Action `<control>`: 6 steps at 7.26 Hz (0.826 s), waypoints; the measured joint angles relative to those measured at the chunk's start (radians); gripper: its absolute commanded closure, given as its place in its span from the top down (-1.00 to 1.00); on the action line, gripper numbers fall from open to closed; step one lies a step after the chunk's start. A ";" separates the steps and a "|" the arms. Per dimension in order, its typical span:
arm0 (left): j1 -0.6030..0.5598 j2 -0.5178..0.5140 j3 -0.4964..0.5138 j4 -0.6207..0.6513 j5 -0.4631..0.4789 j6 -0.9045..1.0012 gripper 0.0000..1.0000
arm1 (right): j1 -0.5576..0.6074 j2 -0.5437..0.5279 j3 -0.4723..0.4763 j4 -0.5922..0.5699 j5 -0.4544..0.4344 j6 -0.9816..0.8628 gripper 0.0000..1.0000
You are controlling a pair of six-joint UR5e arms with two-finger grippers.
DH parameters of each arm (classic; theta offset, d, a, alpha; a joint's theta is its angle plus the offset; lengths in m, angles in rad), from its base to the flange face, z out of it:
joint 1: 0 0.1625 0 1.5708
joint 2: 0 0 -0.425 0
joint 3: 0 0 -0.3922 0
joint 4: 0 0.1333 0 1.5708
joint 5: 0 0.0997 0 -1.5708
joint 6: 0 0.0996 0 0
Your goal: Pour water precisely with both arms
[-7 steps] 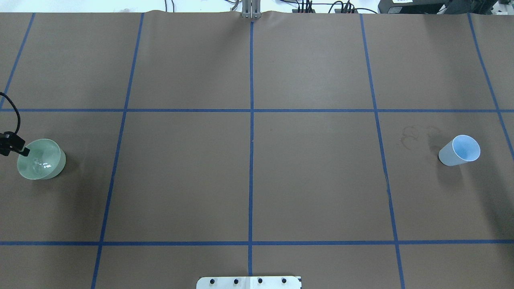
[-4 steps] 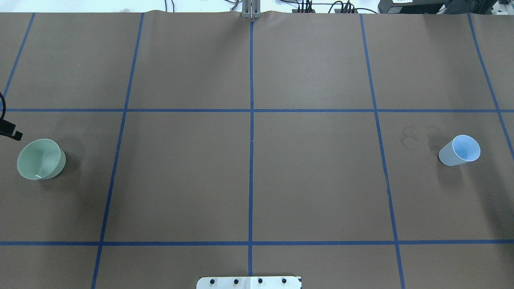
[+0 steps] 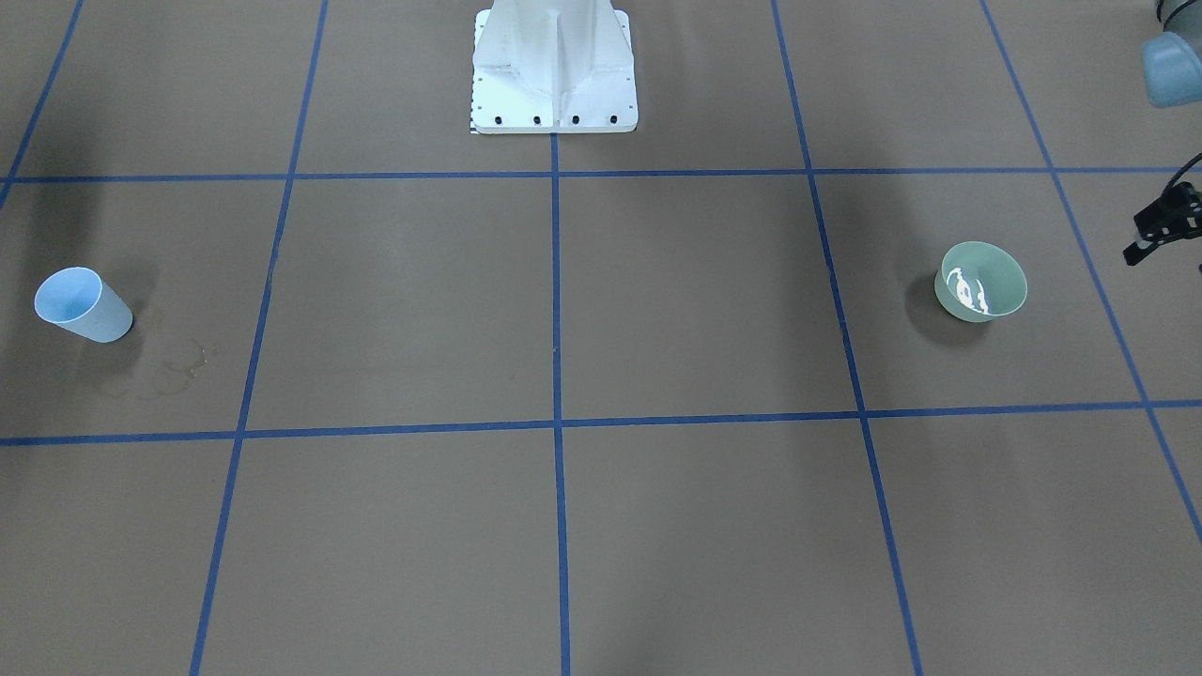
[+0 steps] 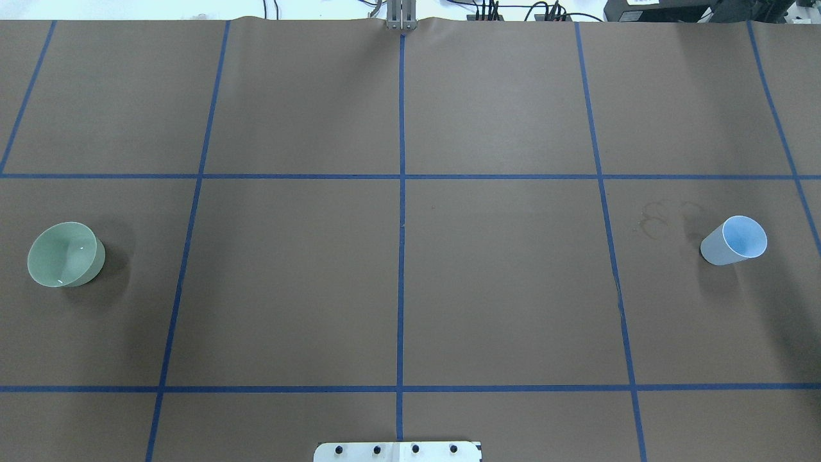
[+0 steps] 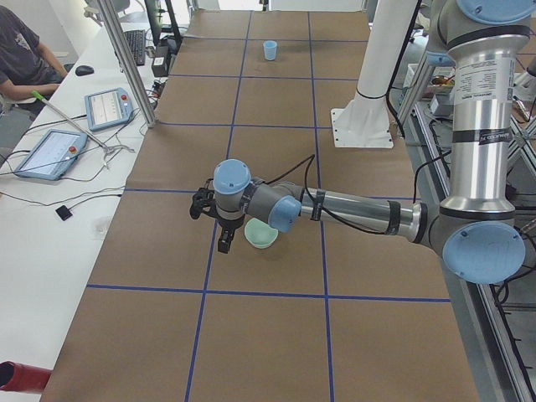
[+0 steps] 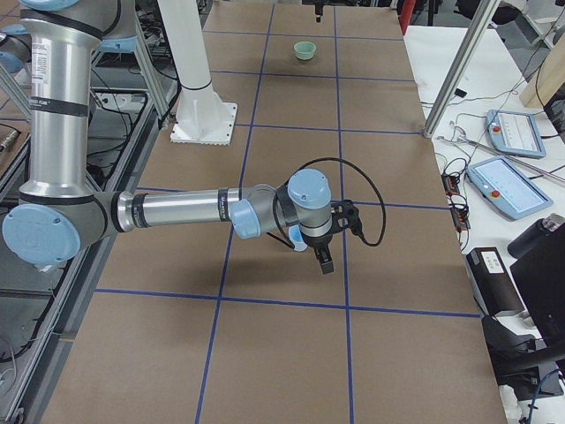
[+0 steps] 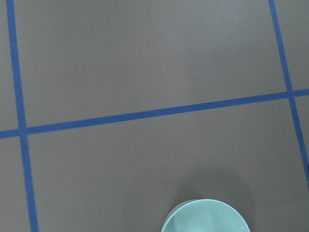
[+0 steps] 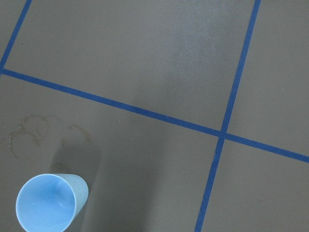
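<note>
Water point(image 3: 969, 291) is glinting as a small shiny pool inside the pale green bowl point(image 3: 981, 282), which is sitting upright on the brown-papered table point(image 4: 500, 289) towards the robot's left end. The left arm point(image 5: 360, 209) is stretching high above the table, and its left gripper point(image 5: 222, 241) is hanging just beside the bowl on the far side from the base, not touching it. Those fingers are wide open.

At the opposite end a light blue cup point(image 3: 83, 305) is standing upright with faint ring stains point(image 3: 178, 366) drying on the paper beside it. The right arm point(image 6: 177, 210) is reaching out near it, the right gripper point(image 6: 325, 259) pointing downward, holding nothing that I can see; its fingers are wide open too. Between the two, the white pedestal point(image 3: 554, 70) is standing on the robot's side.
</note>
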 measured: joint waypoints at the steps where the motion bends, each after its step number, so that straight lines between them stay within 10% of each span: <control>1: -0.027 -0.003 0.005 0.063 0.002 0.056 0.99 | -0.011 0.005 -0.001 -0.039 -0.003 0.000 1.00; 6: -0.057 -0.013 0.094 0.149 0.003 0.099 0.99 | -0.031 0.092 -0.009 -0.273 -0.011 -0.062 1.00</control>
